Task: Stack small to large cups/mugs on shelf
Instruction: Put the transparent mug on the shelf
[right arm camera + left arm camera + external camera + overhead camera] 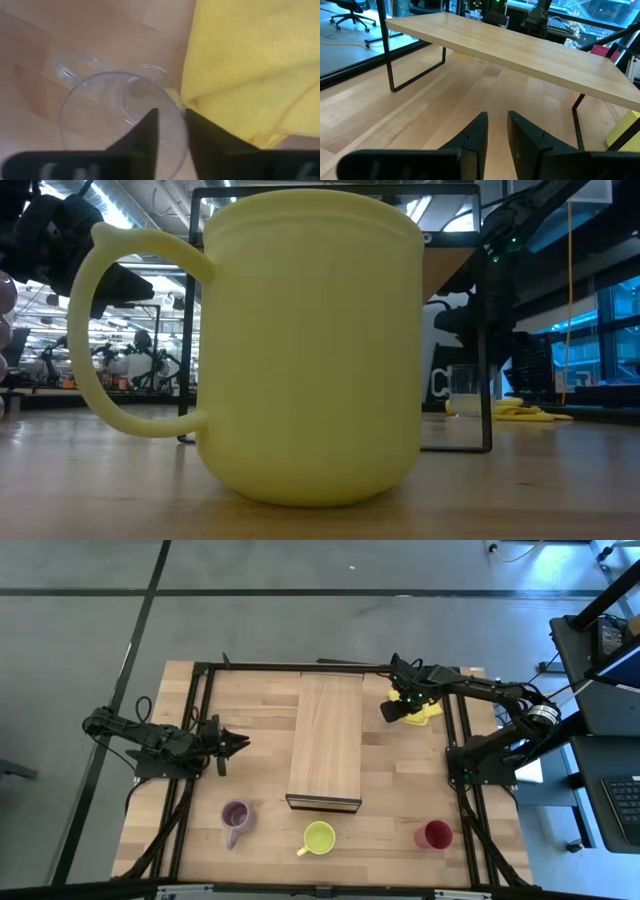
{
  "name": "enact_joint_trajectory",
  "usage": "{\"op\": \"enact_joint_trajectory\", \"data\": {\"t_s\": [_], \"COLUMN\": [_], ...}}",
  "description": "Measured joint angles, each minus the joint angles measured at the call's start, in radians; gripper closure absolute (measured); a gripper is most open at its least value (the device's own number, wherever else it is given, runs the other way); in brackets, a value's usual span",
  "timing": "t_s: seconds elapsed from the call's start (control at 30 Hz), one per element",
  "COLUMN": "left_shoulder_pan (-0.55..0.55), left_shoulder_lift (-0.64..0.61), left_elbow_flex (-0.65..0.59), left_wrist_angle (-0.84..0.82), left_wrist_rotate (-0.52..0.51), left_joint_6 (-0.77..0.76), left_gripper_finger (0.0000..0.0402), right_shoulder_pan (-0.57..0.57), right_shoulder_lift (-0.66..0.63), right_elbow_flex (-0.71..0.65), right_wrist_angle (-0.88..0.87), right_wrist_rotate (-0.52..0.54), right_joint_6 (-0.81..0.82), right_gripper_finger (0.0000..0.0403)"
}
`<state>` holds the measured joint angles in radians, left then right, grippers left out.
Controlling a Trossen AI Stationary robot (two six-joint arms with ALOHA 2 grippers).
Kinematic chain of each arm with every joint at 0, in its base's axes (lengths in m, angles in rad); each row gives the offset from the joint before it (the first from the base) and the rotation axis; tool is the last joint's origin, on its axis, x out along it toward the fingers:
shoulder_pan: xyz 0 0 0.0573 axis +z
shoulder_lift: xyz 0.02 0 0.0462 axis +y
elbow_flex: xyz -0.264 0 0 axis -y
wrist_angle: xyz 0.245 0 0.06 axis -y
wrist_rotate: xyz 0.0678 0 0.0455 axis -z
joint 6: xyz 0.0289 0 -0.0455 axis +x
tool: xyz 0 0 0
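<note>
Beside the yellow cloth (pixel 250 65), the right gripper (pixel 171 131) pinches the clear glass cup's (pixel 120 110) rim.

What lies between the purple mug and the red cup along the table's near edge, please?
The yellow-green mug stands between the purple mug and the red cup, as the high view shows.

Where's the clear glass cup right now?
The clear glass cup stands at the table's far right, right of the shelf, beside the yellow cloth, directly under the right gripper.
</note>
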<state>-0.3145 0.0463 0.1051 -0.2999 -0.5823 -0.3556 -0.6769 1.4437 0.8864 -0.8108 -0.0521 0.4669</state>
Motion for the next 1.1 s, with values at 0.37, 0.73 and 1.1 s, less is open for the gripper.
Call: {"op": "enact_joint_trajectory", "data": {"t_s": [0.37, 0.73, 1.1], "left_shoulder_pan": [0.0, 0.0, 0.0], "left_shoulder_lift": [0.0, 0.0, 0.0], "left_elbow_flex": [0.0, 0.0, 0.0], "left_wrist_angle": [0.0, 0.0, 0.0], "left_wrist_rotate": [0.0, 0.0, 0.0], "left_joint_6": [0.0, 0.0, 0.0], "left_gripper_finger": [0.0334, 0.0334, 0.0334], "right_shoulder_pan": [0.0, 0.174, 0.298], "right_shoulder_lift": [0.0, 0.0, 0.235], "right_elbow_flex": [0.12, 0.654, 1.046], "right_wrist_angle": [-0.192, -0.529, -0.586], "right_wrist_rotate": [0.039, 0.049, 0.094], "right_joint_6": [-0.131, -0.209, -0.131], "right_gripper_finger": [0.0388, 0.0391, 0.0392]}}
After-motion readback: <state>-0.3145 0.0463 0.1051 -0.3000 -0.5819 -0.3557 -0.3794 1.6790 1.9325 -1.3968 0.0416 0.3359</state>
